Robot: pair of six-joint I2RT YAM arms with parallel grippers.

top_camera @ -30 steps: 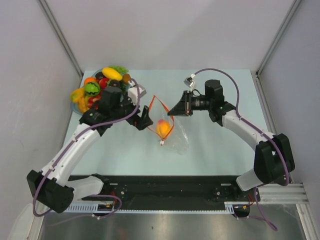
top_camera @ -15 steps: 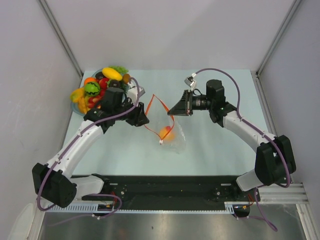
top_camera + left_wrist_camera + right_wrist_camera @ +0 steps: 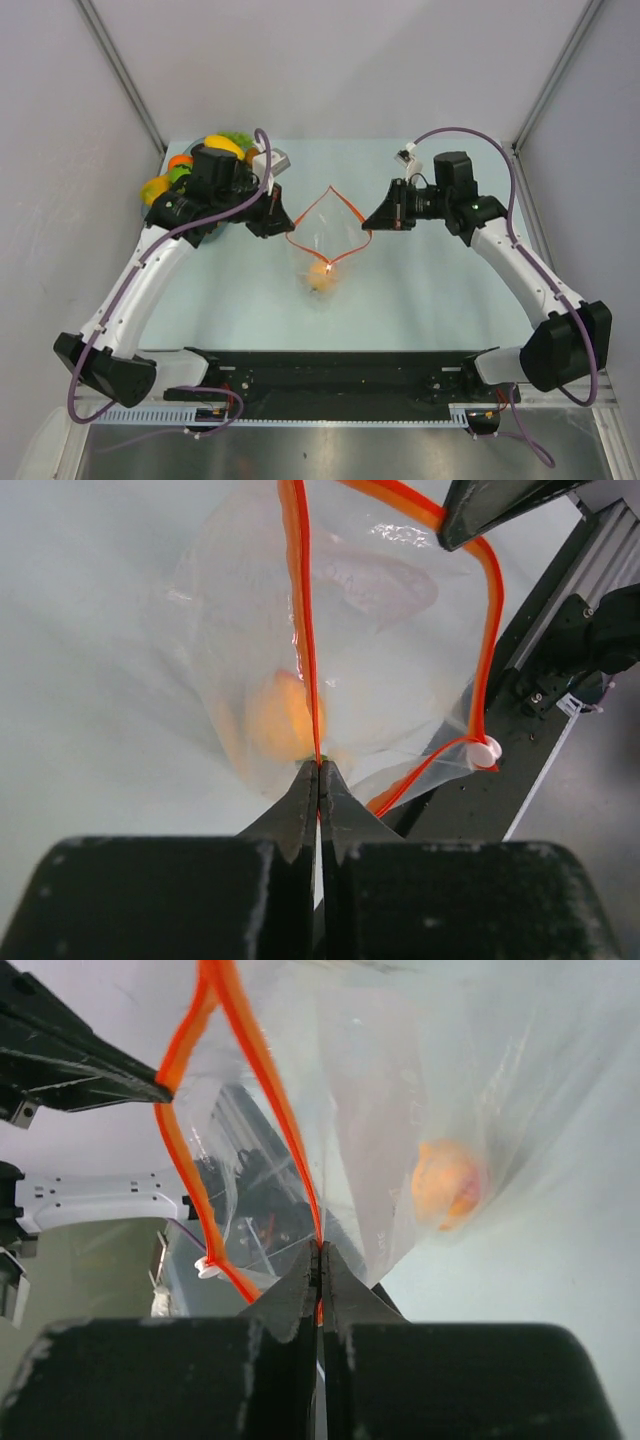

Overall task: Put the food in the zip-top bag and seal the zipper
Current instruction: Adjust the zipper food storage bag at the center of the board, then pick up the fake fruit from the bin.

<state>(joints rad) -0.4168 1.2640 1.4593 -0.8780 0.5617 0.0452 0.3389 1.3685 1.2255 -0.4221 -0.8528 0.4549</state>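
Pale blue table, grey walls. I hold the clear bag above mid-table. The left gripper and right gripper pinch opposite sides of its red-orange zipper, which is spread open. One orange fruit lies inside.

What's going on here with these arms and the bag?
The left tool and right tool hold a clear zip bag open between them, each shut on the red-orange zipper strip, on opposite sides, so the mouth gapes. One orange toy fruit lies inside at the bottom. The other toy food is piled at the far left of the table, not yet bagged.
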